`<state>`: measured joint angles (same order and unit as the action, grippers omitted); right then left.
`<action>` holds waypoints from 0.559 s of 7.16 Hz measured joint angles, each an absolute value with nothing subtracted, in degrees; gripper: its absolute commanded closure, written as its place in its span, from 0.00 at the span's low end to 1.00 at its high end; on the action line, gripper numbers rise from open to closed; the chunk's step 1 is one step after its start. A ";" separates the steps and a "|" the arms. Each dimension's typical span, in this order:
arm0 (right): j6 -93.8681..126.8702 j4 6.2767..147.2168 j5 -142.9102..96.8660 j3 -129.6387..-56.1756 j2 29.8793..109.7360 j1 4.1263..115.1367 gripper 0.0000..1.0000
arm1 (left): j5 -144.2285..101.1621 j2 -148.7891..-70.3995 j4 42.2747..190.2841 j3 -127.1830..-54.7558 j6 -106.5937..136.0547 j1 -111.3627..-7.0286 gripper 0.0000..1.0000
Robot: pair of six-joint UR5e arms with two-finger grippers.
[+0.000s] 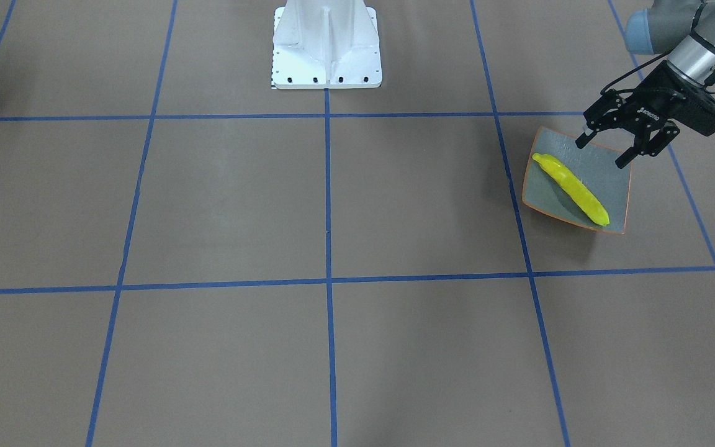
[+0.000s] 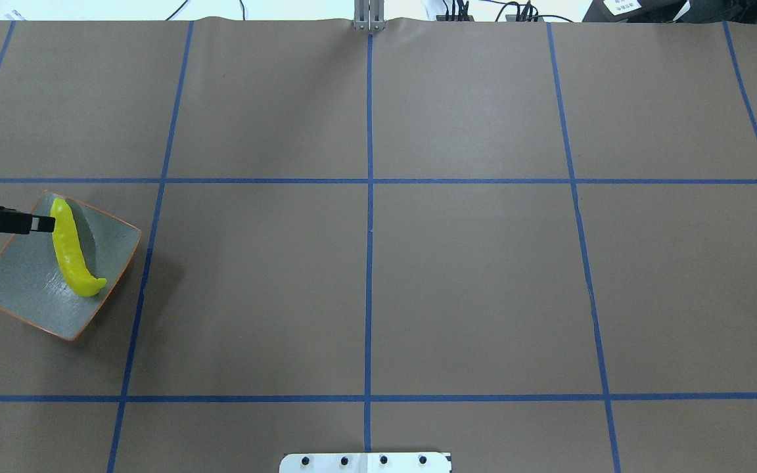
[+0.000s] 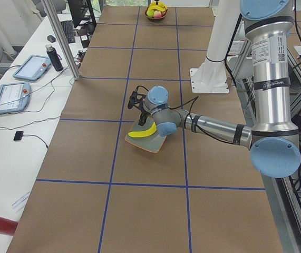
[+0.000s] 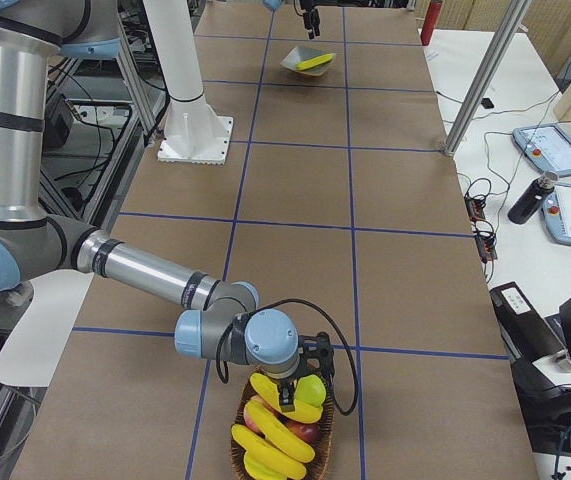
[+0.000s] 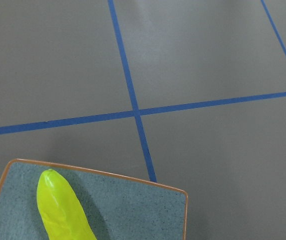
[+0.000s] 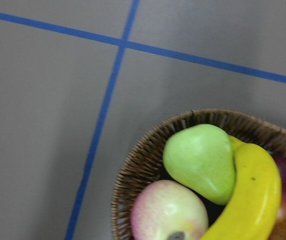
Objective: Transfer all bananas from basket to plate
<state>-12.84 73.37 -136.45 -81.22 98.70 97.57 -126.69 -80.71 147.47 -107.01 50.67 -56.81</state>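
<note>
One yellow banana (image 1: 571, 189) lies diagonally on the grey-green plate (image 1: 606, 177); both also show in the overhead view, banana (image 2: 71, 253) and plate (image 2: 23, 276). My left gripper (image 1: 602, 152) hovers open and empty well above the plate's edge nearest the robot base. The left wrist view shows the banana's tip (image 5: 62, 215) and the plate's corner (image 5: 132, 210). Several bananas (image 4: 283, 405) lie in the wicker basket (image 4: 237, 455) at the table's far right end. My right gripper (image 4: 287, 385) hangs right over them; it is open. The right wrist view shows one banana (image 6: 248, 200).
The basket (image 6: 132, 170) also holds a green pear (image 6: 200, 160), an apple (image 6: 168, 212) and a red fruit. The white robot pedestal (image 1: 326, 43) stands at mid table. A side bench with tablets (image 3: 31, 66) and a bottle (image 3: 54, 57) runs along the operators' side.
</note>
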 measured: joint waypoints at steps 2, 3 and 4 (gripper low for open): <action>-9.25 73.29 -136.11 -76.60 96.29 97.95 0.01 | -126.73 -79.92 149.29 -106.85 50.10 -56.50 0.00; -6.61 73.24 -136.05 -76.12 95.86 97.97 0.01 | -126.74 -79.85 149.54 -106.82 50.02 -56.33 0.00; -5.03 73.20 -135.54 -75.86 95.71 97.98 0.01 | -126.74 -79.84 149.63 -106.80 49.96 -56.22 0.00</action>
<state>-5.03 73.20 -135.54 -75.86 95.71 97.98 -126.74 -79.84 149.63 -106.80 49.96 -56.22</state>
